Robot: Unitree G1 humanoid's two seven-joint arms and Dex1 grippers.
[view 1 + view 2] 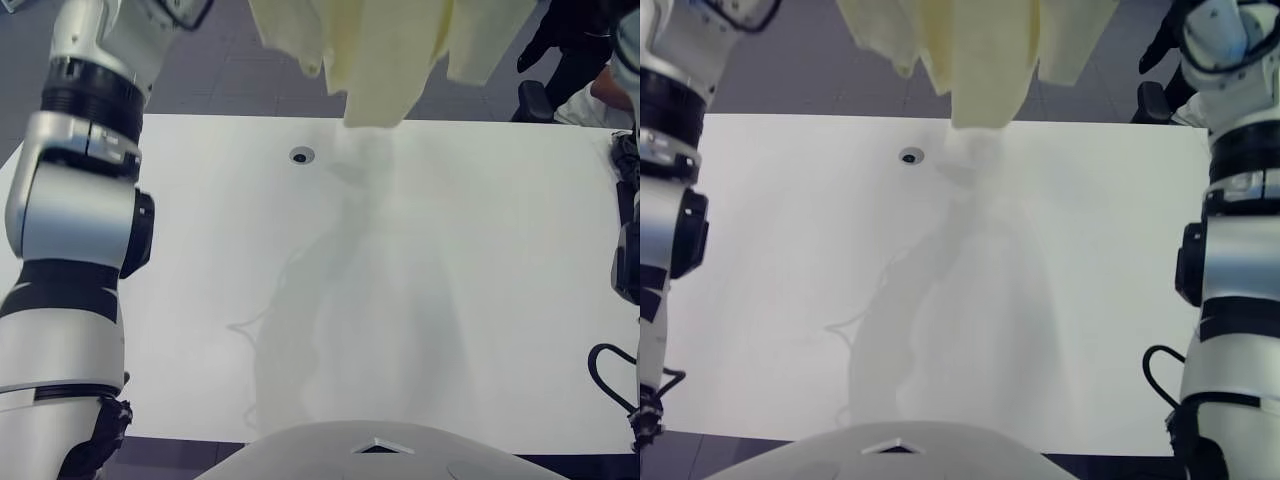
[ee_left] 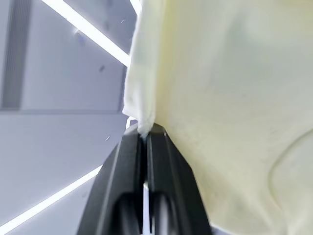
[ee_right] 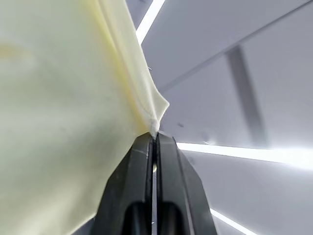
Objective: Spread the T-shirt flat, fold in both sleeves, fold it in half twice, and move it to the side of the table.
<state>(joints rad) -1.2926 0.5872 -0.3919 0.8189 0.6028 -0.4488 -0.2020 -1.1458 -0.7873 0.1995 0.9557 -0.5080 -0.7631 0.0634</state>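
A pale yellow T-shirt (image 1: 385, 55) hangs in the air above the far edge of the white table (image 1: 450, 300), its lower folds dangling just over the tabletop. Both arms are raised high, one at each side of the cloth. In the left wrist view my left gripper (image 2: 145, 133) is shut on a corner of the T-shirt (image 2: 230, 98). In the right wrist view my right gripper (image 3: 155, 135) is shut on another edge corner of the T-shirt (image 3: 58, 107). The cloth hangs bunched between the two grips, not spread.
A small round hole (image 1: 301, 155) sits in the tabletop near the far edge. A dark chair (image 1: 535, 100) and a person's sleeve (image 1: 600, 95) are beyond the far right corner. A black cable (image 1: 605, 375) loops by the right arm.
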